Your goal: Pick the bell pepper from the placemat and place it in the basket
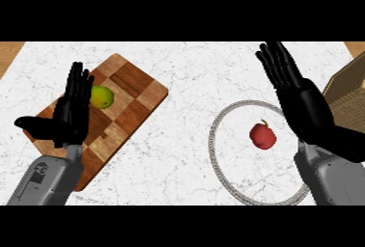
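Still at the opening step, nothing lifted yet; red bell pepper (263,136) lying on its side, stem upward in the view, inside the round placemat (222,119) with the pale grey rim, a little right of the mat's middle; white marbled counter (192,62) beneath. Right hand (291,79) open, fingers straight and pointing away, holding nothing; hovering just beyond and to the right of the pepper, forearm crossing the mat's right rim; no contact with the pepper visible. Left hand (71,108) likewise open, fingers up, thumb out to the side, at rest over the checkered wooden cutting board (135,91) at the view's left; a yellow-green fruit (102,97) just beside its fingers, partly hidden, no part of the job. Basket (347,94) only partly in view at the right edge, woven tan wall showing, near the right arm and well apart from the board. Next, by judgement: bring the right hand back and down over the pepper, turn the palm toward it, curl fingers and thumb around its body; small and rounded, likely to roll on the flat mat if nudged from one side only, so best closed on from both sides at once; then lift clear of the rim and carry right to the basket.
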You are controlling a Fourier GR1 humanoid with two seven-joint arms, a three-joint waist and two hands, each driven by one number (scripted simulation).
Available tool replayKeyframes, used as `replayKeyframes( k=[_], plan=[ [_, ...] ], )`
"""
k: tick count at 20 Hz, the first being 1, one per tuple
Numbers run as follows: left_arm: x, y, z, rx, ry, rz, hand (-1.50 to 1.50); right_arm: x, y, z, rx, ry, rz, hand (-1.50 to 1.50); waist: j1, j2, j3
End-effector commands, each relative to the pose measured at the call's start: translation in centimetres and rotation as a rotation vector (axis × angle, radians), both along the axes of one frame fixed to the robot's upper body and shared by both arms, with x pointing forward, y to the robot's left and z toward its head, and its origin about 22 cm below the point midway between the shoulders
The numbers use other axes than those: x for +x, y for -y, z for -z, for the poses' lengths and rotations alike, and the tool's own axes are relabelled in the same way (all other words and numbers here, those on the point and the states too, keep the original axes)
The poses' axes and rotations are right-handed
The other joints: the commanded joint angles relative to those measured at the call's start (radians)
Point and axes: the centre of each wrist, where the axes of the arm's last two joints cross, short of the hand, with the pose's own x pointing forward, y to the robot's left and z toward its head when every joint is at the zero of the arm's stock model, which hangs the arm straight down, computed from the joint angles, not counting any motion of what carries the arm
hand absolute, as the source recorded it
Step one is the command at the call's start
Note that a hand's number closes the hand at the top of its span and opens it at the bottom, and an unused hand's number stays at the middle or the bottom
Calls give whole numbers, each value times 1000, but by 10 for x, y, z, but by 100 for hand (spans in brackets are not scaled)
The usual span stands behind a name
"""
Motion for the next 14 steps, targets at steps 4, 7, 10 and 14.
replayKeyframes(
  k=[4, 7, 10, 14],
  plan=[
    [-10, -33, 20, 194, -235, -12, 0, -16, 83, 51, 105, -63, 301, 150, -30, -17, 12],
    [-20, -53, 37, 269, -387, 37, 0, -23, 87, 33, -155, 280, 235, 150, -44, -18, 13],
    [-13, -41, 27, 295, -408, 84, 0, -23, 24, 80, -12, 358, 322, -150, 1, -15, 10],
    [-19, -36, 29, 289, -435, 91, 0, -40, -11, 100, -80, 360, 614, -150, -6, -23, 7]
  ],
)
